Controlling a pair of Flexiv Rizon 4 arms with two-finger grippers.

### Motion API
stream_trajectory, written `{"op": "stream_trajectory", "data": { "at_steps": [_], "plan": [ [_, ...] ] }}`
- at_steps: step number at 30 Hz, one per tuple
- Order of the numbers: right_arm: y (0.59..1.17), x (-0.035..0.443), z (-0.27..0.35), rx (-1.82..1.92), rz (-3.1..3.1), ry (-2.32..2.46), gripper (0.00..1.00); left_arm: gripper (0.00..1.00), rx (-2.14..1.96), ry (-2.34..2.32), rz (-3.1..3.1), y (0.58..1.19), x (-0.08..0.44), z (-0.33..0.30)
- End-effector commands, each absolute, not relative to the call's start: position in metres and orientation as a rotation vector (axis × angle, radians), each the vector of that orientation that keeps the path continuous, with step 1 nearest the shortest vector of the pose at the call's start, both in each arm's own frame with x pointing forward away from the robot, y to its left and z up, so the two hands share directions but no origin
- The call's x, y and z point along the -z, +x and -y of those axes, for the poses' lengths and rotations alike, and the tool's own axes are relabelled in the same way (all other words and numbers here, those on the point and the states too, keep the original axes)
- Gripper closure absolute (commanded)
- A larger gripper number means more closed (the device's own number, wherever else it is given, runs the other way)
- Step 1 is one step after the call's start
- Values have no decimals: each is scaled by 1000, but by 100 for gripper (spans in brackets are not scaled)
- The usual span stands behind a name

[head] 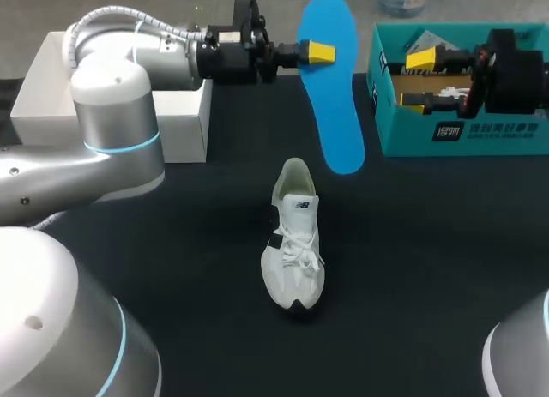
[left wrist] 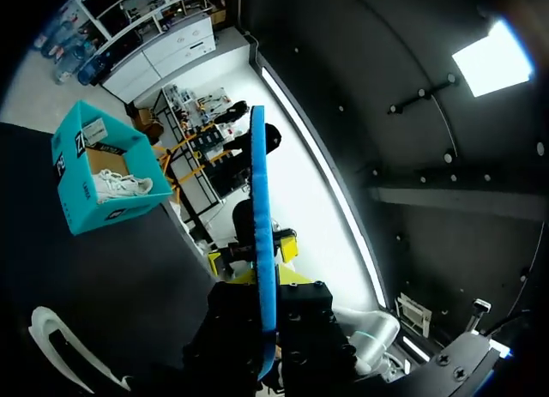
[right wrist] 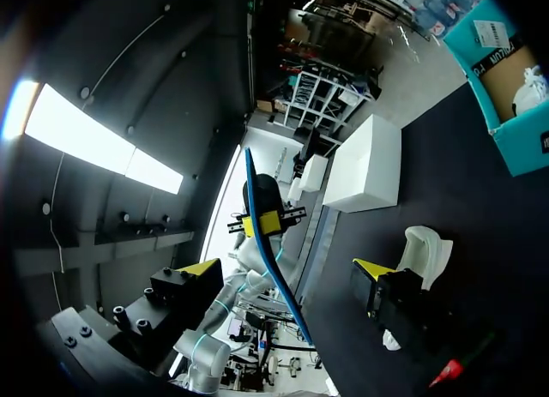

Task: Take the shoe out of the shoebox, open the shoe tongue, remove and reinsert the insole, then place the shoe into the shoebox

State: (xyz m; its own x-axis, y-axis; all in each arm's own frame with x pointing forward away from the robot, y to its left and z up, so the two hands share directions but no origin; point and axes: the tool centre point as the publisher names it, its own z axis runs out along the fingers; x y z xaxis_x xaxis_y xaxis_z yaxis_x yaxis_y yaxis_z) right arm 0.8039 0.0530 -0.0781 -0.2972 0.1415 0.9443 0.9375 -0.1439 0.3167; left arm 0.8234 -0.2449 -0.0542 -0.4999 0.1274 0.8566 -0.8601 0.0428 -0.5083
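The white shoe (head: 293,247) lies on the black table, toe toward the front edge, tongue end toward the back. My left gripper (head: 321,52) is shut on the blue insole (head: 334,97), which hangs in the air behind the shoe. In the left wrist view the insole (left wrist: 262,234) shows edge-on between the fingers. My right gripper (head: 416,74) stands open and holds nothing, over the left end of the teal shoebox (head: 463,140). The right wrist view shows this gripper (right wrist: 287,273) open, the insole (right wrist: 262,217) ahead of it and the shoe (right wrist: 426,247) beside one finger.
A white box (head: 120,97) stands at the back left, under my left arm. A second white shoe (left wrist: 120,187) lies inside the teal shoebox (left wrist: 81,195). Bare black tabletop surrounds the shoe on all sides.
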Motion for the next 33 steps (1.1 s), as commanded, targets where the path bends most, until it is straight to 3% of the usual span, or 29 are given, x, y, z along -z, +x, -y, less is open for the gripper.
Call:
{"op": "stream_trajectory", "data": {
  "at_steps": [1,5,14,28,33],
  "plan": [
    [805,78,-55,1509,1450,-1260,0,100,-1698,717,1575,819,56,244],
    [805,78,-55,1509,1450,-1260,0,100,-1901,554,1754,820,50,240],
    [805,78,-55,1509,1450,-1260,0,100,-2315,-392,2147,815,55,243],
    [805,78,-55,1509,1450,-1260,0,100,-2315,-392,2147,815,55,243],
    [805,78,-55,1509,1450,-1260,0,100,-2534,-1055,2346,820,53,246]
  ]
}}
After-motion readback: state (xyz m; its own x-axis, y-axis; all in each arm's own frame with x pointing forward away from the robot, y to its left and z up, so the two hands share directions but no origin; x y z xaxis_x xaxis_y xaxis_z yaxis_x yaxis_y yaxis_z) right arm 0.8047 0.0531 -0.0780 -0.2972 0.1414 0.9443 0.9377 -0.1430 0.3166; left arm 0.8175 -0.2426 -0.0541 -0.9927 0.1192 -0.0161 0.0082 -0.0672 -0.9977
